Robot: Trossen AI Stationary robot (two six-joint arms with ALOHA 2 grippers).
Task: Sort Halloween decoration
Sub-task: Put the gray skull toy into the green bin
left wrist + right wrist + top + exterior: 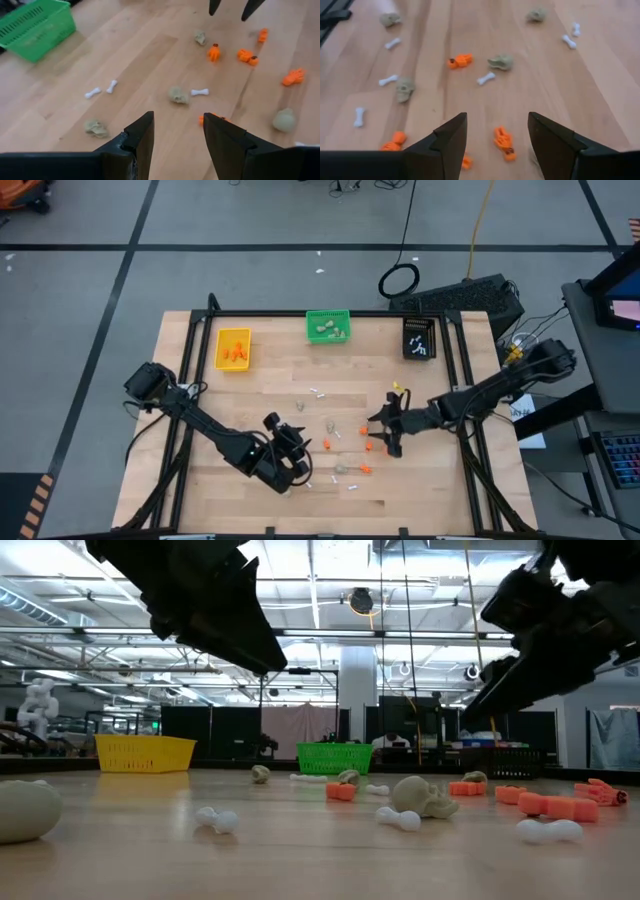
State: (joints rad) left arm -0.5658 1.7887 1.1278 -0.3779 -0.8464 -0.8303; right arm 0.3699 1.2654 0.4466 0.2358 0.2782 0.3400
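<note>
A wooden table (pixel 200 480) carries yellow (pixel 233 348), green (pixel 328 327) and black bins (pixel 419 338) plus scattered Halloween decoration (pixel 345 448).

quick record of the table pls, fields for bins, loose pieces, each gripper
bins: yellow bin, green bin, black bin along the far edge
loose pieces: orange bits, skulls, white bones scattered mid-table
left gripper: near side, jaws open, empty
right gripper: right of the scatter, jaws open, empty

Bright, even overhead strip lights; soft shadows on the bench (pixel 200 440); low view's nearest pieces blur, arms silhouetted dark.
</note>
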